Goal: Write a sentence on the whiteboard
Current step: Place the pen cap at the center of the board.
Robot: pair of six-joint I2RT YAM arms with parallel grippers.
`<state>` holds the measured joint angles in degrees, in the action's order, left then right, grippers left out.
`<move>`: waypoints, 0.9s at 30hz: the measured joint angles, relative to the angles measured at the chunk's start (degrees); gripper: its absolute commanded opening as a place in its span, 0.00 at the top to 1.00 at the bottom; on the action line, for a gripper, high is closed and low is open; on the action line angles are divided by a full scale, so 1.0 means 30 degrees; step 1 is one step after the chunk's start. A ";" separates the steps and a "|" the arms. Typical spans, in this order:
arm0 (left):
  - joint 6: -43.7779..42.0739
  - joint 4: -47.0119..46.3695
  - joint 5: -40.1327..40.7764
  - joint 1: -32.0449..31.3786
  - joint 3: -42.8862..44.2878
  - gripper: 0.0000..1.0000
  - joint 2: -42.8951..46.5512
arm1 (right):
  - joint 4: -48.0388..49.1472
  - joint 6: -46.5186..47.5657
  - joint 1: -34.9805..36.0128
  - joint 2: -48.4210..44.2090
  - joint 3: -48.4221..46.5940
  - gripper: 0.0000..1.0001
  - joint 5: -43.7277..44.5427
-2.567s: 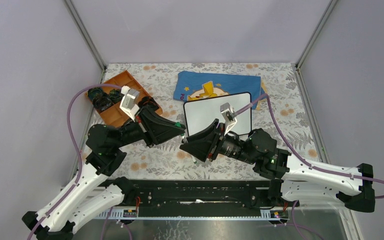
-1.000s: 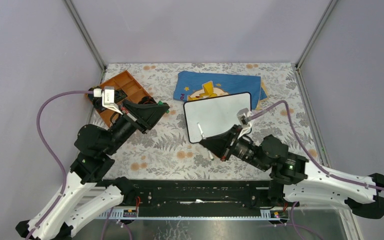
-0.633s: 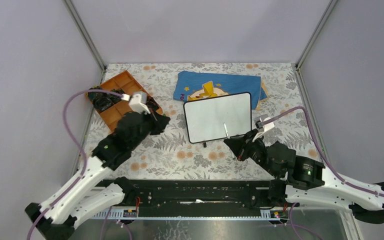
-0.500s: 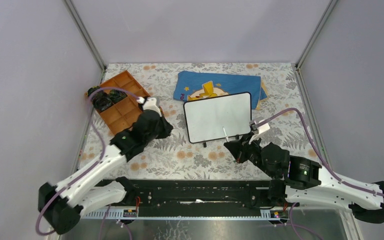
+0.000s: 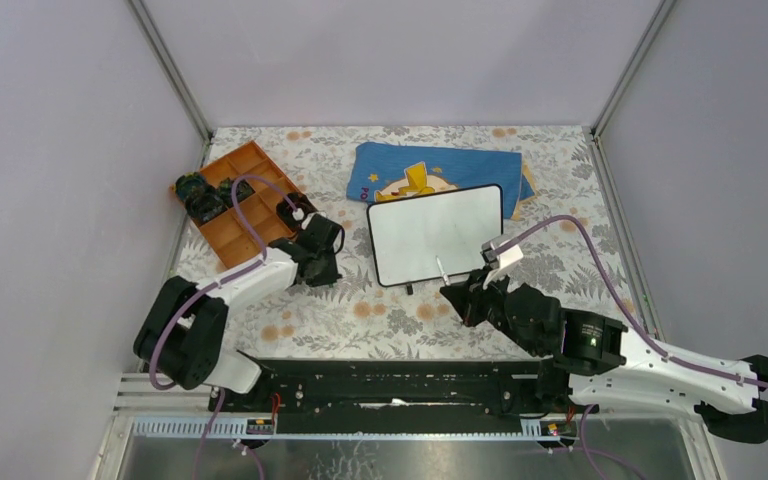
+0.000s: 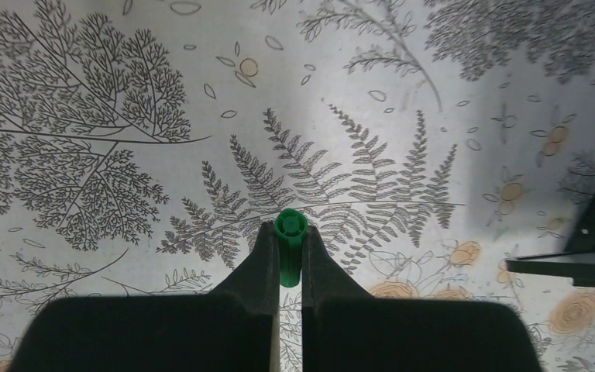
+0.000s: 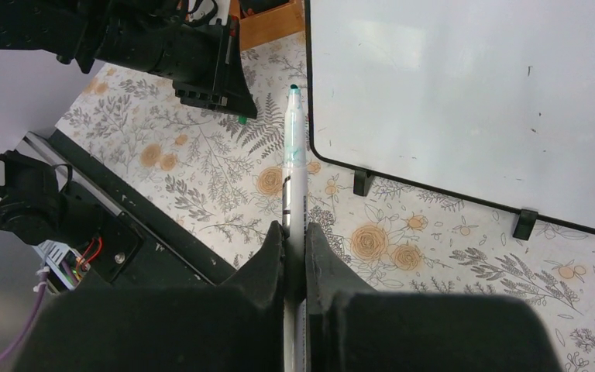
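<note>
Whiteboard (image 5: 435, 235) lies at the middle of the worktop (image 5: 560, 170), its far edge over the blue cloth (image 5: 430, 165), its surface blank. Right pincer (image 7: 294, 232) is clamped on the uncapped marker (image 7: 294, 155), whose tip is aimed near the board's near-left corner, evidently ready to write. Left pincer (image 6: 288, 240) is closed on the green cap (image 6: 290, 223), held aside, clear of the board.

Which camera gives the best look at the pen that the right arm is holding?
The right wrist view: the marker runs out from the right gripper, green tip bare. The top view shows only a thin white sliver. The left wrist view misses it.
</note>
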<state>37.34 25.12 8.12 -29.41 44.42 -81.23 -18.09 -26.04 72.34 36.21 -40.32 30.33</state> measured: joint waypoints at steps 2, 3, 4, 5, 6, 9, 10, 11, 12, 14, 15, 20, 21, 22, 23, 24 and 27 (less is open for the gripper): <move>0.0000 0.0000 -0.0146 0.0197 0.0000 1.00 -0.0583 | 0.0262 0.0219 0.0000 0.0386 0.0000 1.00 0.0007; 0.0000 0.0000 -0.0189 0.0211 0.0000 1.00 -0.0772 | 0.0357 0.0342 0.0000 0.0539 0.0000 1.00 0.0022; 0.0007 -0.0007 -0.0262 0.0211 0.0015 1.00 -0.0962 | 0.0430 0.0503 0.0000 0.0721 0.0000 1.00 0.0036; 0.0007 -0.0007 -0.0313 0.0211 0.0022 1.00 -0.1093 | 0.0539 0.0692 0.0000 0.0845 0.0000 1.00 0.0058; 0.0015 -0.0022 -0.0423 0.0211 0.0029 1.00 -0.1231 | 0.0619 0.0838 0.0000 0.0940 0.0000 1.00 0.0066; 0.0131 -0.0146 -0.0605 0.0211 0.0029 1.00 -0.1581 | 0.1304 0.1545 0.0000 0.1020 0.0036 1.00 0.0080; 0.0168 -0.0204 -0.0663 0.0211 0.0029 1.00 -0.1654 | 0.1537 0.1741 0.0000 0.1020 0.0036 1.00 0.0080; 0.0204 -0.0240 -0.0707 0.0211 0.0029 1.00 -0.1698 | 0.1800 0.1953 0.0000 0.1035 0.0036 1.00 0.0087; 0.0233 -0.0291 -0.0750 0.0211 0.0022 0.98 -0.1727 | 0.2004 0.2120 0.0000 0.1056 0.0036 1.00 0.0087; 0.0291 -0.0393 -0.0845 0.0211 -0.0029 0.94 -0.1741 | 0.2346 0.2339 0.0000 0.1151 0.0036 1.00 0.0087; 0.0328 -0.0430 -0.0903 0.0211 -0.0066 0.93 -0.1741 | 0.2514 0.2426 0.0000 0.1246 0.0036 1.00 0.0087; 0.0474 -0.0597 -0.1005 0.0211 -0.0146 0.89 -0.1756 | 0.3155 0.2623 0.0000 0.1727 0.0036 1.00 0.0066; 0.0510 -0.0648 -0.1020 0.0211 -0.0168 0.88 -0.1756 | 0.3249 0.2616 0.0000 0.1778 0.0036 1.00 0.0036; 0.0539 -0.0692 -0.1027 0.0211 -0.0182 0.86 -0.1749 | 0.3271 0.2608 0.0000 0.1785 0.0036 1.00 0.0015; 0.0576 -0.0787 -0.1042 0.0211 -0.0204 0.85 -0.1749 | 0.3271 0.2594 0.0000 0.1785 0.0036 1.00 0.0007; 0.0597 -0.0852 -0.1071 0.0211 -0.0233 0.83 -0.1749 | 0.3264 0.2579 0.0000 0.1770 0.0036 1.00 0.0000; 0.0685 -0.1027 -0.1093 0.0211 -0.0270 0.82 -0.1749 | 0.3249 0.2506 0.0000 0.1625 0.0036 1.00 0.0000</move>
<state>39.40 22.04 4.84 -28.77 43.62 -86.48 -8.34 -18.52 72.34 41.08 -40.21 30.33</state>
